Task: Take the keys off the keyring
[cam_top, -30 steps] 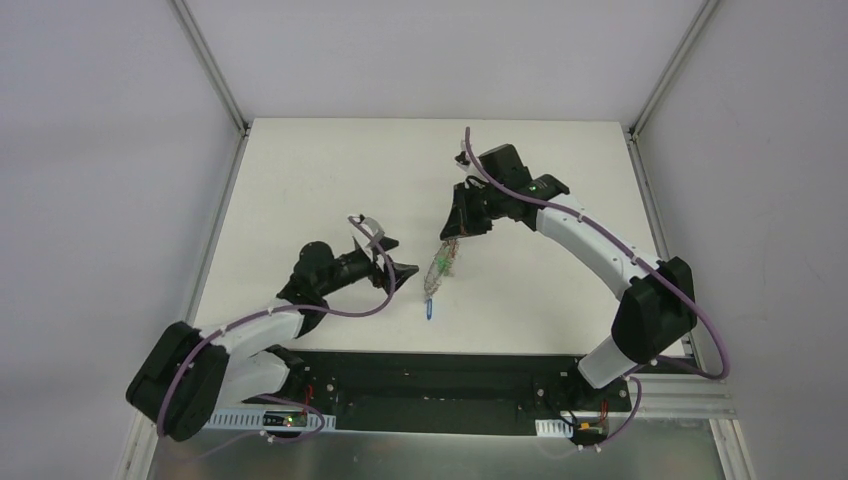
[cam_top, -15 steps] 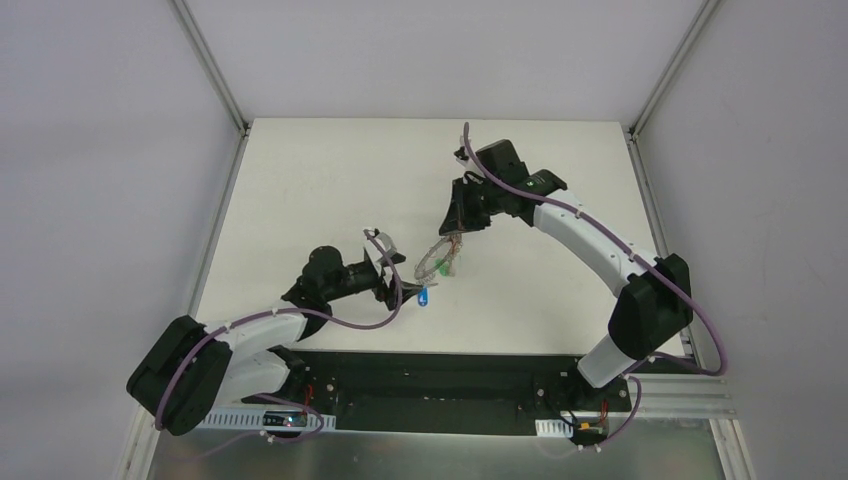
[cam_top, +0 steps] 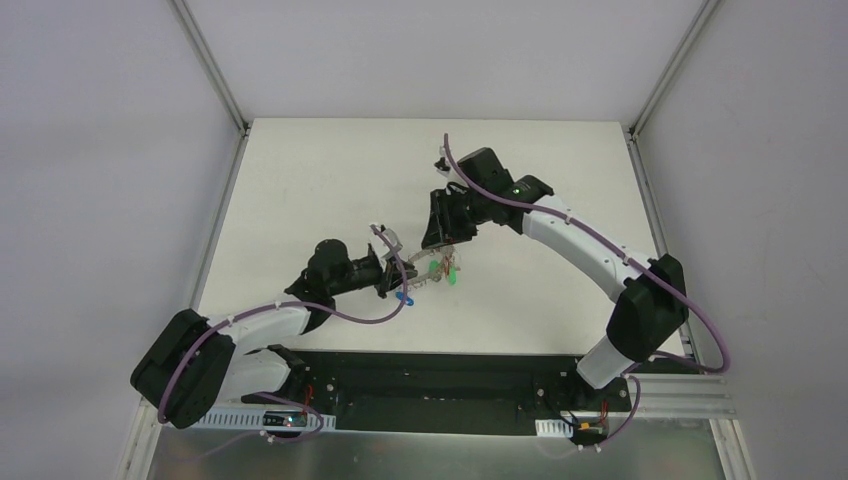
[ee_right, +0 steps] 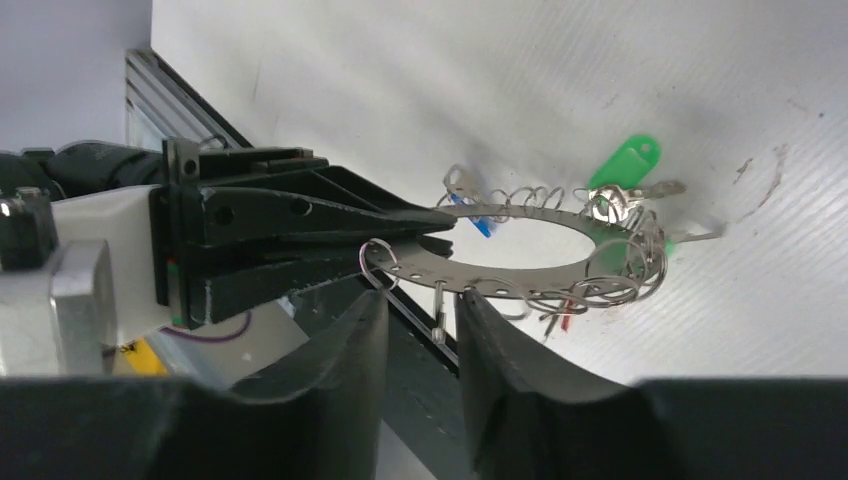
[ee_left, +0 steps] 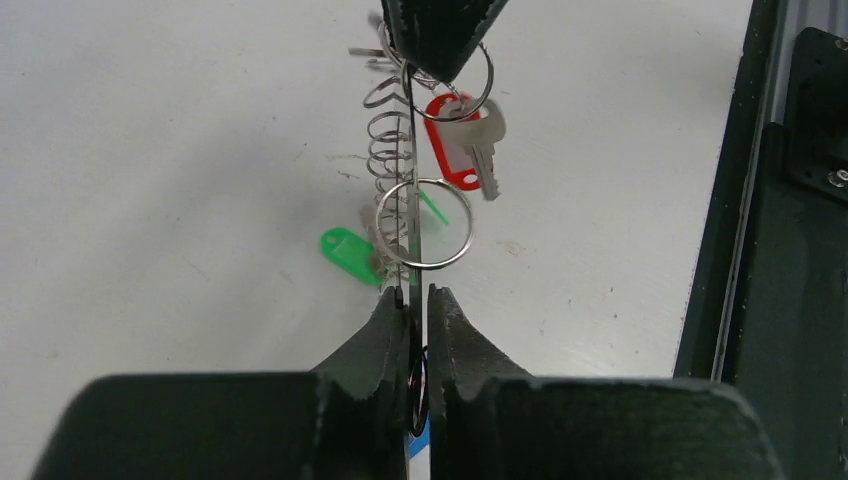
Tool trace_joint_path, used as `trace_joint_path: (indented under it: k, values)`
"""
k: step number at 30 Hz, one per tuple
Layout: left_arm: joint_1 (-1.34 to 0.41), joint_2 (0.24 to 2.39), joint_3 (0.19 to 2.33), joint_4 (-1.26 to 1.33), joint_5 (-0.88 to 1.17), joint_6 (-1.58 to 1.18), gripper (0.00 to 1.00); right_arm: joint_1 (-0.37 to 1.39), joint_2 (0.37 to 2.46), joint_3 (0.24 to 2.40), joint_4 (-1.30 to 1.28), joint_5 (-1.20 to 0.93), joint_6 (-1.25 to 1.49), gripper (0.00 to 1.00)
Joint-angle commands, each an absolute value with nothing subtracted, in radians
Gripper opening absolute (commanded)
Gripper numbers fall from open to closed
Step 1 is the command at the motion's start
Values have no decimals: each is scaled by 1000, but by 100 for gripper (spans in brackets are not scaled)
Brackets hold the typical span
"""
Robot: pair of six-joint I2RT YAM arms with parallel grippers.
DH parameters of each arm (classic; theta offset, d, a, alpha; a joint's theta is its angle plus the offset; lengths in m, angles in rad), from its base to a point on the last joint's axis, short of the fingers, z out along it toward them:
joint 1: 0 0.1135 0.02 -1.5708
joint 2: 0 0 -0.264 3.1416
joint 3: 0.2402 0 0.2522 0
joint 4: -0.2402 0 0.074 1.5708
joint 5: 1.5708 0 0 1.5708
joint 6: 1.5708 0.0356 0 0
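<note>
The keyring, a flat grey metal ring, is held steeply tilted above the white table, with small wire loops along its rim. My left gripper is shut on one end of the rim; the plate runs edge-on between its fingers. A red key, a green key and a blue key hang from it. My right gripper is open at the ring's other side, fingertips just above the rim, a small metal pin hanging between them. In the top view the left gripper and right gripper meet at the keyring.
A black rail runs along the table's near edge, in front of the left gripper, and shows again as a black rail in the left wrist view. Metal frame posts and white walls border the table's back and sides.
The left gripper moved in from the left and shut on the keyring's rim. The right gripper, which held the ring hanging, has opened. The ring is still steeply tilted.
</note>
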State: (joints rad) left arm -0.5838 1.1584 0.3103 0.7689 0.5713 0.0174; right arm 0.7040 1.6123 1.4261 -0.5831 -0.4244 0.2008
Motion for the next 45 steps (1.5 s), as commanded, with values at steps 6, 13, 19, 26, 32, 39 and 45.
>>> trace_joint_path:
  k: [6, 13, 19, 26, 32, 39, 45]
  values:
    - [-592, 1100, 346, 722, 595, 98, 0, 702, 1408, 1315, -546, -233, 148, 61]
    - [-592, 1083, 333, 732, 728, 231, 0, 690, 1175, 1076, -320, -168, 18, 61]
    - [-592, 988, 327, 686, 785, 583, 0, 689, 905, 761, 100, -166, -199, 63]
    - [-592, 978, 553, 379, 721, 936, 0, 671, 804, 599, 347, -153, -400, 61]
    - [-592, 982, 690, 251, 742, 1091, 0, 667, 777, 592, 371, -409, -653, 60]
    - [-591, 963, 778, 138, 753, 1179, 0, 668, 779, 686, 145, -521, -959, 53]
    - [-591, 944, 832, 43, 826, 1208, 0, 679, 794, 700, 86, -562, -1194, 51]
